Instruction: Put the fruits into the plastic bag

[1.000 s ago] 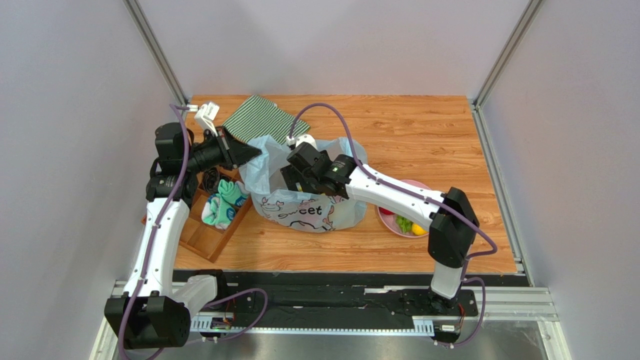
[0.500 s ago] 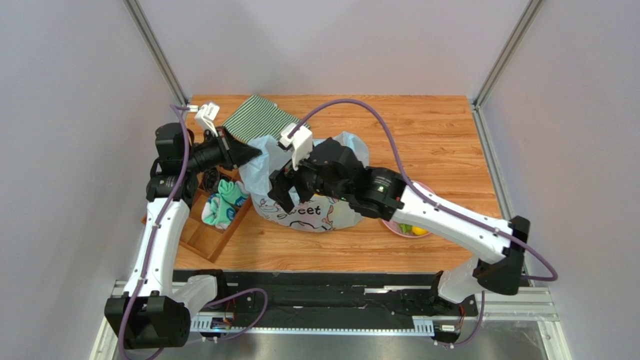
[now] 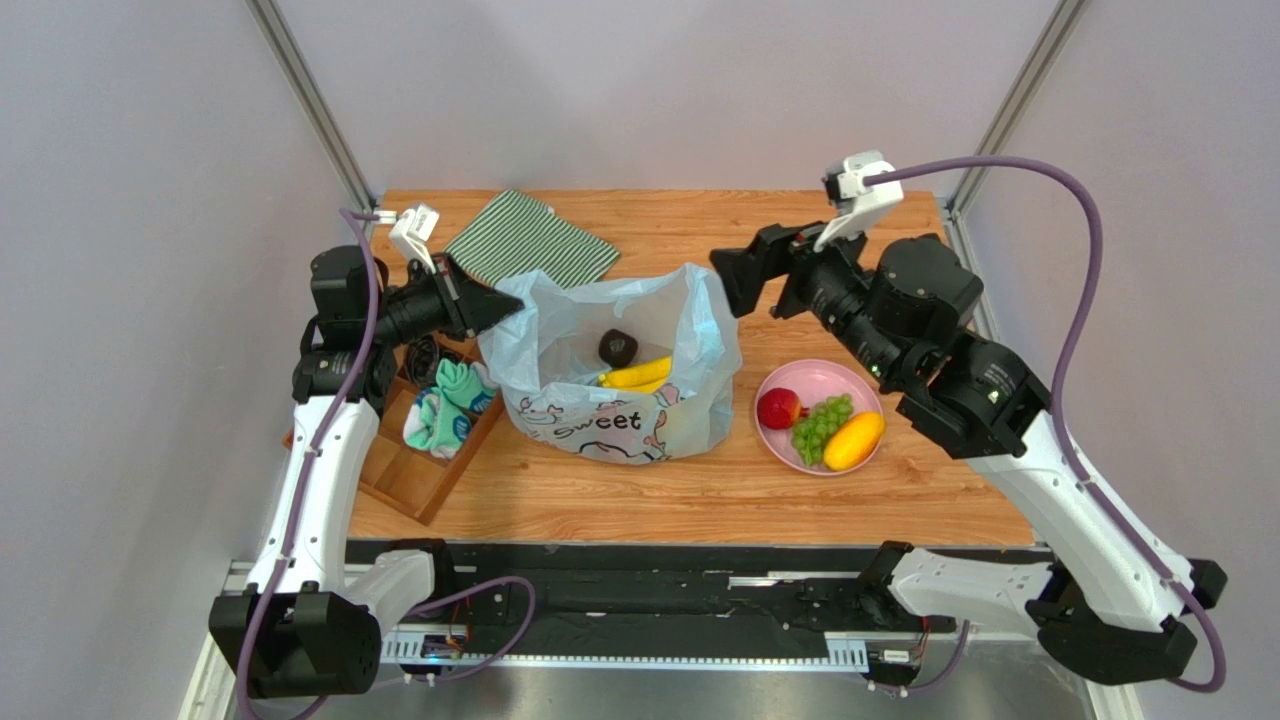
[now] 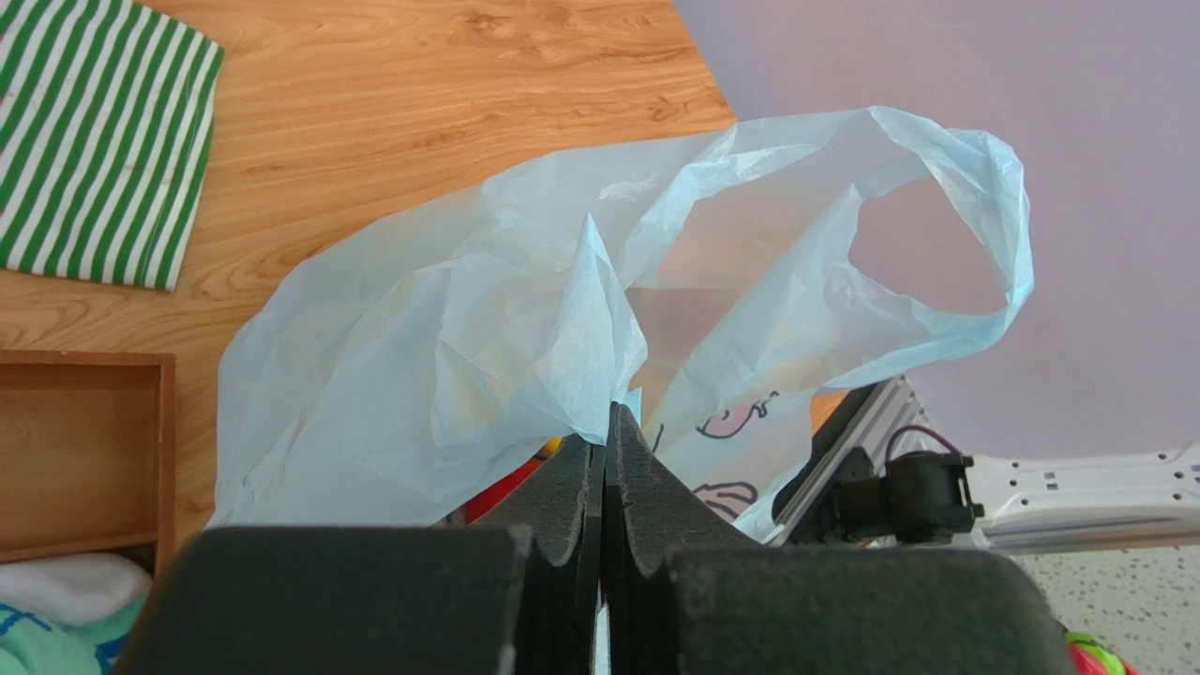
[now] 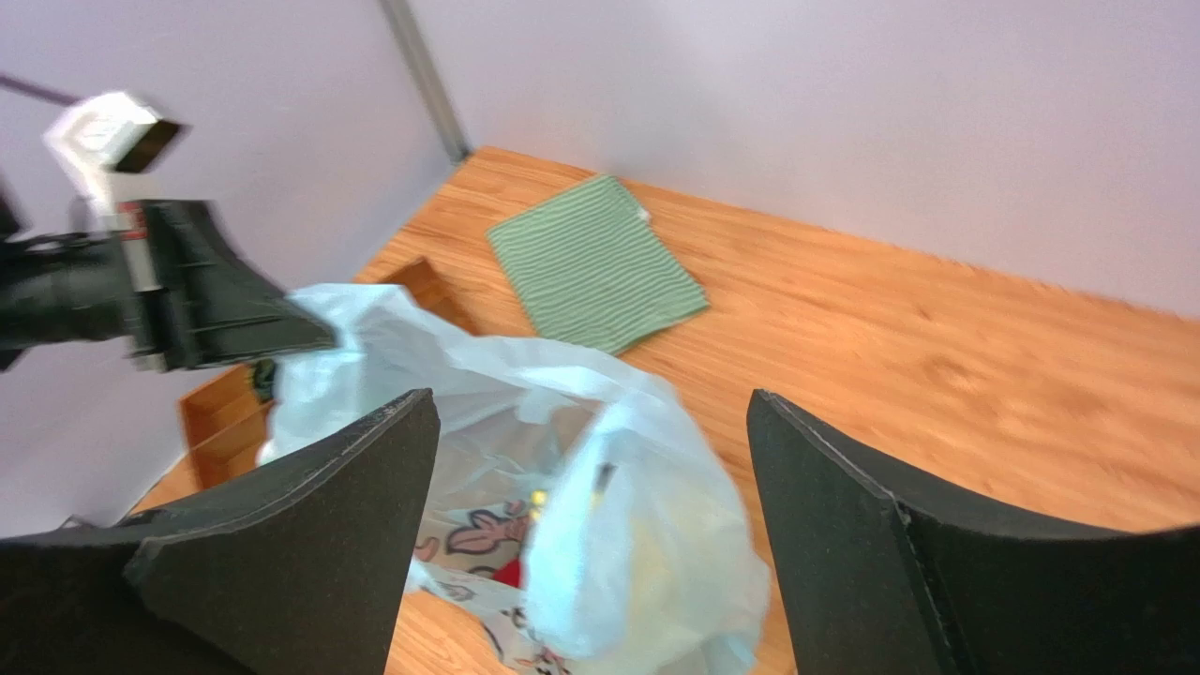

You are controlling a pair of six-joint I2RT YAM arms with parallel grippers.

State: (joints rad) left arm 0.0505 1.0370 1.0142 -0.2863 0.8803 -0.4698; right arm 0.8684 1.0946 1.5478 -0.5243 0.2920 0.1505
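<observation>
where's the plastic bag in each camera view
Top external: the plastic bag stands at the table's centre, its left rim pinched by the left gripper.
Left wrist: the bag fills the middle, bunched up from the shut fingertips.
Right wrist: bottom centre, mouth open.
Shared landmark: the green striped cloth, top left in the left wrist view, upper centre in the right wrist view.

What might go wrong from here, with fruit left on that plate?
The left gripper pinches only one edge of the thin plastic bag; it may slip, collapsing the mouth. The loose handle might snag the open right gripper. The apple may roll off the pink plate.
</observation>
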